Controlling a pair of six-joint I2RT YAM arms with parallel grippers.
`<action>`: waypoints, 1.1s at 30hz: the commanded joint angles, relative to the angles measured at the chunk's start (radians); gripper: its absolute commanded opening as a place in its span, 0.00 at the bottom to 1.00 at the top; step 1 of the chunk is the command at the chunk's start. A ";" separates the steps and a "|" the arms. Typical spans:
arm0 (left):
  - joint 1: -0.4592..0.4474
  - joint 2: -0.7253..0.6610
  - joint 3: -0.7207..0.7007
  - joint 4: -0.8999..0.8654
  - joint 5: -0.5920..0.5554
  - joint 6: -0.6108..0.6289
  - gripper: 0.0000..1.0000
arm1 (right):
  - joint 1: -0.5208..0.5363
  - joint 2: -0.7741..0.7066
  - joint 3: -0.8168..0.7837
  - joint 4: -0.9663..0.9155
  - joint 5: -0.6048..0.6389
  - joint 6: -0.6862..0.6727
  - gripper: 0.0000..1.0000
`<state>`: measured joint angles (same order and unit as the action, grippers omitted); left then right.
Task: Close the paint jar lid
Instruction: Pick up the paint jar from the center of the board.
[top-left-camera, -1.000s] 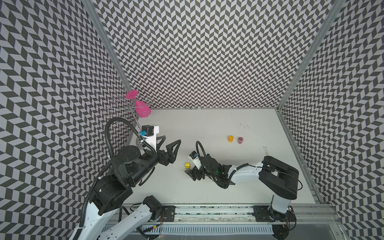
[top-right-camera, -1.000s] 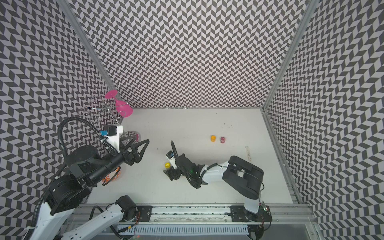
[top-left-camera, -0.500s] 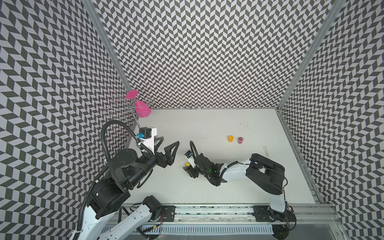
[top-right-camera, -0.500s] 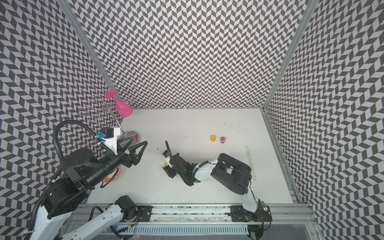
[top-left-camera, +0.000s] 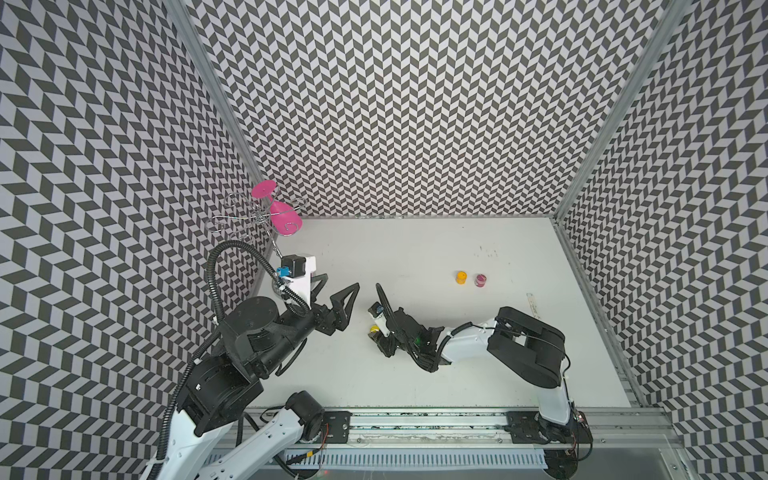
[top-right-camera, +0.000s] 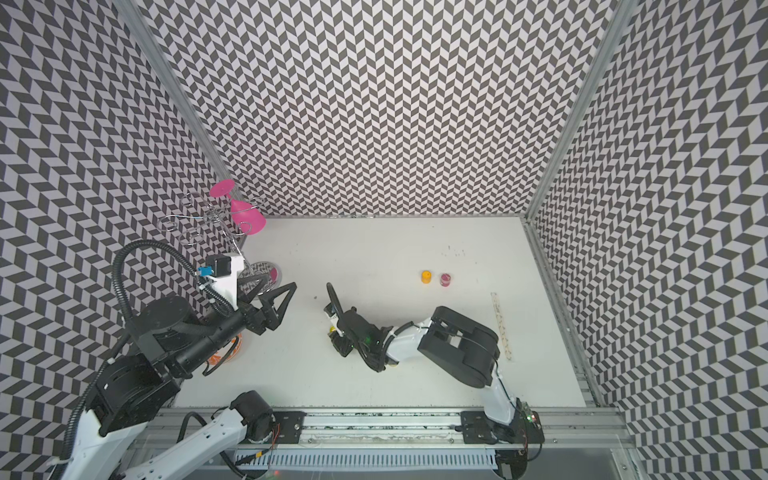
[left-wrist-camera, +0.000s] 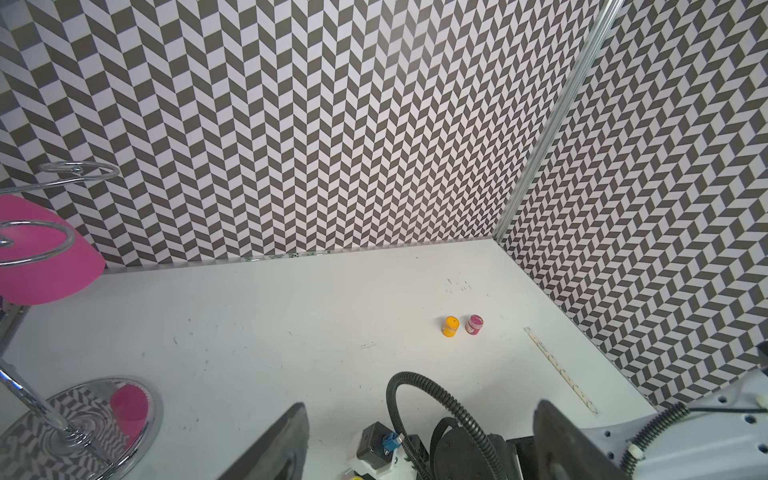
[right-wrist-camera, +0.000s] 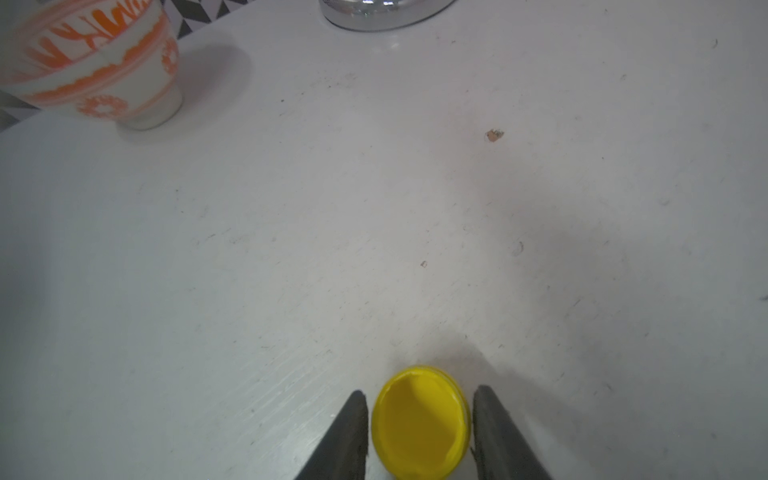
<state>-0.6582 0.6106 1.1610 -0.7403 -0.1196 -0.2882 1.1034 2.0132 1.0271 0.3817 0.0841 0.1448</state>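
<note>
A small yellow paint jar (right-wrist-camera: 419, 424) stands on the white table (top-left-camera: 415, 257). My right gripper (right-wrist-camera: 420, 390) is low over the table, and its two dark fingers press against the jar's opposite sides. In both top views the right wrist covers most of the jar; only a yellow sliver (top-left-camera: 374, 330) (top-right-camera: 332, 330) shows. My left gripper (top-left-camera: 340, 281) (left-wrist-camera: 422, 405) hovers open and empty to the left of the jar, above the table, pointing toward the right arm.
An orange jar (top-left-camera: 461, 277) and a magenta jar (top-left-camera: 480, 279) stand side by side further back on the right. A chrome glass rack (left-wrist-camera: 83, 419) with a pink wine glass (top-left-camera: 284, 218) fills the back left corner. An orange-patterned cup (right-wrist-camera: 99, 62) sits at the left. A ruler (top-left-camera: 533, 305) lies by the right wall.
My right gripper's fingers have come together from wide apart onto the yellow jar's sides. The left arm has shifted only slightly and stays open.
</note>
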 joint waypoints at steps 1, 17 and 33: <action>0.003 -0.015 -0.012 0.019 -0.020 -0.002 0.84 | 0.009 0.018 0.026 0.019 0.028 0.005 0.30; 0.005 -0.017 -0.291 0.701 0.203 0.430 0.83 | -0.252 -0.453 -0.211 -0.130 -0.061 0.091 0.17; 0.005 0.363 -0.697 1.409 0.385 0.795 0.53 | -0.401 -0.804 -0.191 -0.327 -0.236 0.061 0.18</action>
<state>-0.6559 0.9779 0.5114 0.5159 0.2745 0.4446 0.7044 1.2423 0.8188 0.0406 -0.0971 0.2180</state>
